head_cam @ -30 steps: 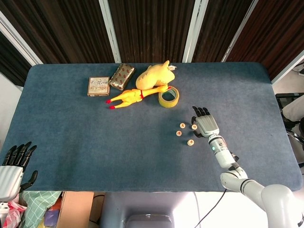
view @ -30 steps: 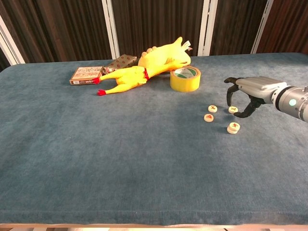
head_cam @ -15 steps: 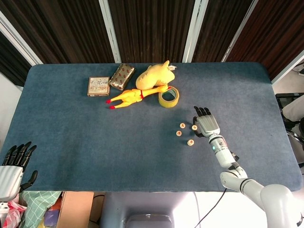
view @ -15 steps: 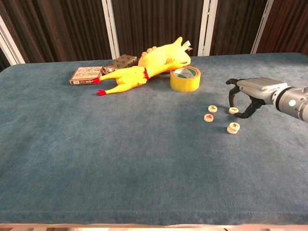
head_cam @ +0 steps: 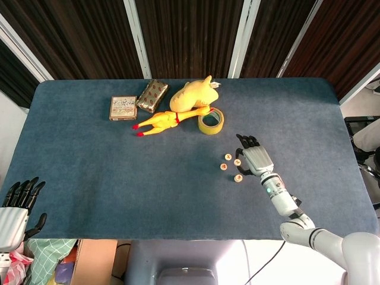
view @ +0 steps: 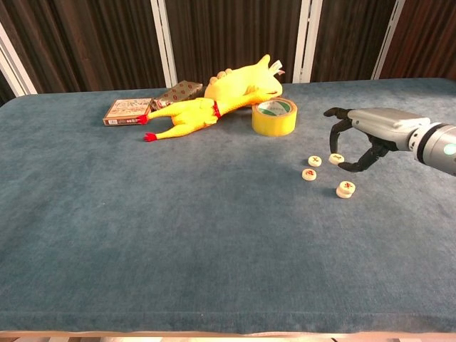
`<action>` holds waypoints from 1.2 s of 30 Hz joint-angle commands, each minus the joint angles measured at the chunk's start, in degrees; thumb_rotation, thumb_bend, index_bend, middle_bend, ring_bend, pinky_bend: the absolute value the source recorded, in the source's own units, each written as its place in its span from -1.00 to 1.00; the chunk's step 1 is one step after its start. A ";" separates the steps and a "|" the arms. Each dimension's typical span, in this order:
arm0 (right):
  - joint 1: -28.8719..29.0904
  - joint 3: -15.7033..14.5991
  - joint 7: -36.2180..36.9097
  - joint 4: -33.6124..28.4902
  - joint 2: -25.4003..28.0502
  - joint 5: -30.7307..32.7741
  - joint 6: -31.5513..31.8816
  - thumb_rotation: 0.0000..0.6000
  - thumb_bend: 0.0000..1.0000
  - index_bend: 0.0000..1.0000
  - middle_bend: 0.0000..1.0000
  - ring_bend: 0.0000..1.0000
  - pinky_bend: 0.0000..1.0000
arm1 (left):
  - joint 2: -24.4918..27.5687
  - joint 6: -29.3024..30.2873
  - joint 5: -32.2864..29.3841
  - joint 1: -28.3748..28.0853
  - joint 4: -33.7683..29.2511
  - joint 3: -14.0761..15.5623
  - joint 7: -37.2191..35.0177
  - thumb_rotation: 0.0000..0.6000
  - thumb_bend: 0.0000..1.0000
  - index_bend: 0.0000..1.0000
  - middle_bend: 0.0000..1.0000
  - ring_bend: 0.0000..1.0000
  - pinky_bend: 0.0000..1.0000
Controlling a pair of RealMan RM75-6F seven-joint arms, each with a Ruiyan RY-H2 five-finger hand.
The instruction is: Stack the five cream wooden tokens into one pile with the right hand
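Cream token pinched in right hand, raised off blue tabletop for carrying onto neighbouring tokens just beside it; left hand idle, fingers spread.

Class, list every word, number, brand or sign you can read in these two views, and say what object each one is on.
No text can be read for certain.
Cream tokens: a red or dark mark on each top face, too small to read.
Flat box: printed face, too blurred to read.
Patterned packet: red pattern, no legible words.
Tape roll: greenish print inside the core, unreadable.
Right robot hand: no visible label.
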 commanded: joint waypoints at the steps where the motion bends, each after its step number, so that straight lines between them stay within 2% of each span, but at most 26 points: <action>1: -2.61 -2.69 -1.08 -7.64 4.41 -3.15 3.81 1.00 -0.04 0.29 -0.85 -1.00 -1.00 | 0.12 -0.19 0.18 -0.10 0.03 0.11 -0.45 1.00 -0.19 -1.00 -1.00 -1.00 -0.99; 6: -3.99 -4.60 -3.89 -10.93 6.14 -4.02 4.81 1.00 -0.04 0.28 -0.85 -1.00 -1.00 | 0.19 -0.02 0.25 -0.11 0.21 0.06 -0.97 1.00 -0.19 -1.00 -1.00 -1.00 -0.99; 11: -4.87 -5.60 -6.13 -11.39 6.45 -4.09 5.26 1.00 -0.04 0.26 -0.85 -1.00 -1.00 | 0.34 0.11 0.32 -0.06 0.32 0.09 -1.55 1.00 -0.19 -1.00 -1.00 -1.00 -0.99; 26: -4.29 -4.73 -4.76 -8.62 5.08 -3.26 3.78 1.00 -0.04 0.25 -0.85 -1.00 -1.00 | 0.42 -0.32 -0.13 -0.20 0.33 -0.02 -1.88 1.00 -0.19 -1.00 -1.00 -1.00 -0.99; 36: -4.05 -4.92 -5.33 -8.54 4.72 -3.04 2.80 1.00 -0.04 0.14 -0.85 -1.00 -1.00 | 0.38 -0.46 -0.13 -0.34 0.43 -0.04 -2.25 1.00 -0.19 -1.00 -1.00 -1.00 -0.99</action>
